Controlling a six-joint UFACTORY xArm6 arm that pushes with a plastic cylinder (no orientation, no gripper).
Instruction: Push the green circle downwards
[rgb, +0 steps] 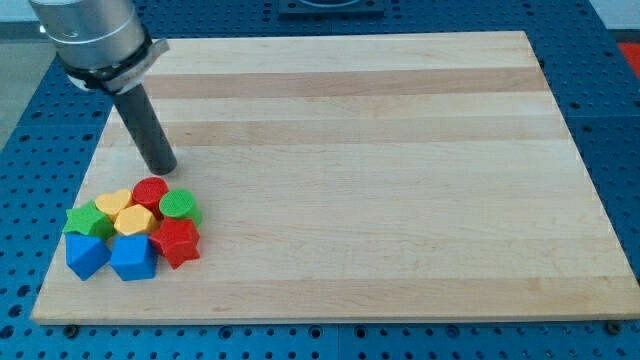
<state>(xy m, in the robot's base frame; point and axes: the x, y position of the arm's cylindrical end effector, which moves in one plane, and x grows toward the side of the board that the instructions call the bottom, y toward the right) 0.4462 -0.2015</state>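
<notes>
Green circle: lies at the upper right edge of a tight cluster of blocks near the board's lower left corner.

Neighbours: red circle touching on its left; red star just below it; yellow heart and yellow block (shape unclear) further left; green star at the cluster's left; two blue blocks along the bottom.

My tip: a bare rod, nothing to open or close, holding nothing. It stands on the wooden board just above the cluster, slightly up and left of the green circle, apart from it.

Progress: the push looks not yet begun. Remaining: make contact from above and drive the circle toward the view's bottom; the red star sits directly in that path.
</notes>
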